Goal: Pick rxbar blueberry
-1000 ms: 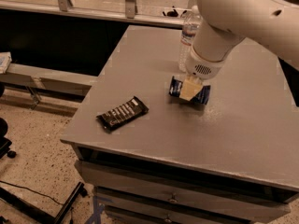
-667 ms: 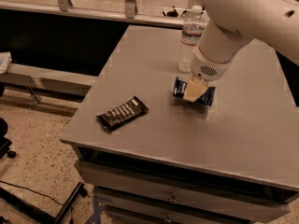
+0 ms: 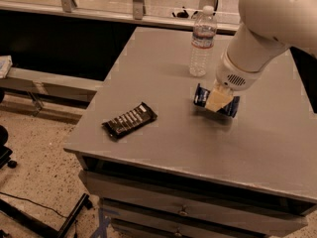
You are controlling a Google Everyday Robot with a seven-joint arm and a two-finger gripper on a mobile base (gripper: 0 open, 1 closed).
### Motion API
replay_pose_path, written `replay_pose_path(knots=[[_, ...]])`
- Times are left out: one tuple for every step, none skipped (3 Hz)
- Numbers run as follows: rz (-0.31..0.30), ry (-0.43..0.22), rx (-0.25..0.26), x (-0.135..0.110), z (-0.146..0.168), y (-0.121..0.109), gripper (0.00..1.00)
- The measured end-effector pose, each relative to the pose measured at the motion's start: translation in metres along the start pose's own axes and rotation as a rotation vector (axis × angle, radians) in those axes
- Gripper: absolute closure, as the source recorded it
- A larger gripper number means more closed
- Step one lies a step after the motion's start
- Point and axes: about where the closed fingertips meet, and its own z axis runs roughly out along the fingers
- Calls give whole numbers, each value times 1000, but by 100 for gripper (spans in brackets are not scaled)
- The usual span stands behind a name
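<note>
The rxbar blueberry point(image 3: 200, 96), a short bar in a dark blue wrapper, is at the right middle of the grey table point(image 3: 158, 68). My gripper point(image 3: 218, 101) comes down from the white arm at the upper right and is shut across the bar's middle. Its cream fingers point(image 3: 219, 99) cover the centre, so only the two blue ends show. The bar looks tilted and held just above the tabletop, with a shadow under it.
A longer black-wrapped bar with white lines point(image 3: 130, 120) lies near the table's front left corner. A clear water bottle point(image 3: 202, 41) stands upright just behind the gripper. Drawers point(image 3: 188, 212) sit below the table's front edge. The floor drops away on the left.
The gripper and the blue bar have moved together a little to the right and toward the front. The arm has shifted off the water bottle, which now shows in full.
</note>
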Motion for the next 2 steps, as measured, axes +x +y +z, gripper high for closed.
replay_pose_path(knots=[[25,-8,2,16,-4,-2,100],[40,0,4,25,-8,-4,100]])
